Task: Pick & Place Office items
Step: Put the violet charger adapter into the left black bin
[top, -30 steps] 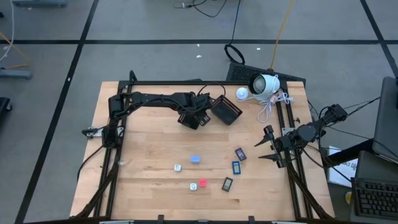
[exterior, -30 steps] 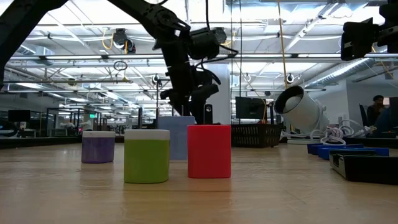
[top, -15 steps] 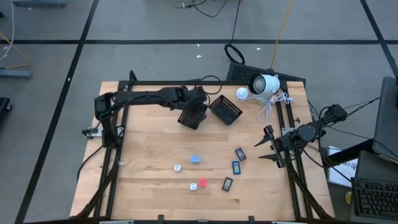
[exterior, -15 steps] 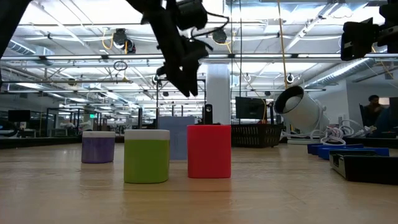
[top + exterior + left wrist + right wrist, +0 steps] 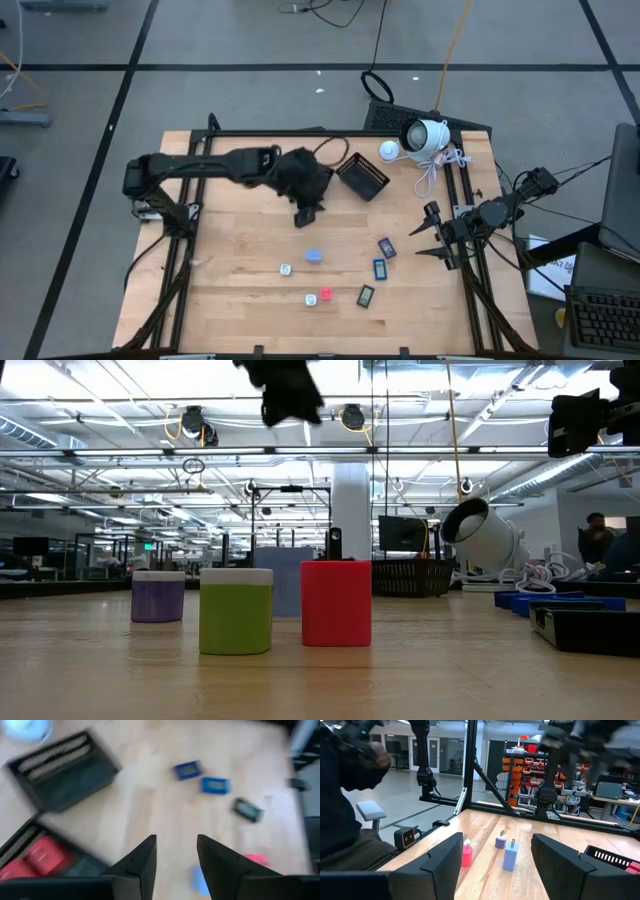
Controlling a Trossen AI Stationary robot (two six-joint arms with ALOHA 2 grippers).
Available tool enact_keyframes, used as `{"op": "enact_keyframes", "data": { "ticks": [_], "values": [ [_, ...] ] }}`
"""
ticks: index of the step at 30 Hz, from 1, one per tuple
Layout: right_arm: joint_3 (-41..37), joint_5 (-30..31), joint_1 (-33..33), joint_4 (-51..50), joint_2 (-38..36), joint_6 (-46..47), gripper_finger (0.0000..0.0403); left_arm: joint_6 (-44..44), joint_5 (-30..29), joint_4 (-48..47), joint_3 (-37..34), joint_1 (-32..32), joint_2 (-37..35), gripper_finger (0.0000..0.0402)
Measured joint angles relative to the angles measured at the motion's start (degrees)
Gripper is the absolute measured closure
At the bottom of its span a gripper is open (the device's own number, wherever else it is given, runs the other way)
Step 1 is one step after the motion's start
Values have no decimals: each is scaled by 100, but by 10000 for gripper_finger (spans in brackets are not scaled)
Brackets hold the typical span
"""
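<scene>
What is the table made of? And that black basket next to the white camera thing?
The table looks like pale wood with a smooth matte finish: plank seams and grain run across it. The black basket looks like moulded black plastic; fine ribbing shows on its walls.

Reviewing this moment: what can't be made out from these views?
- Left gripper: high view shows only a dark mass of arm over it; the low view's top edge cuts the arm off.
- Basket under the left arm: hidden in the high view; the blurred left wrist view shows red pieces inside, number unclear.
- Small white bits: too tiny in the high view to identify.
</scene>
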Motion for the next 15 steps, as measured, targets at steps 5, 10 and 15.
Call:
{"op": "enact_keyframes", "data": {
  "ticks": [5,10,15],
  "values": [
    [0,-2,0,0,0,1,179,16,248,478,-130,-862,-205,270],
    [1,-2,0,0,0,-1,179,-21,281,776,-314,-1693,-210,261],
    [1,0,1,-1,0,-1,179,-677,275,768,-487,-2367,-147,254]
  ]
}}
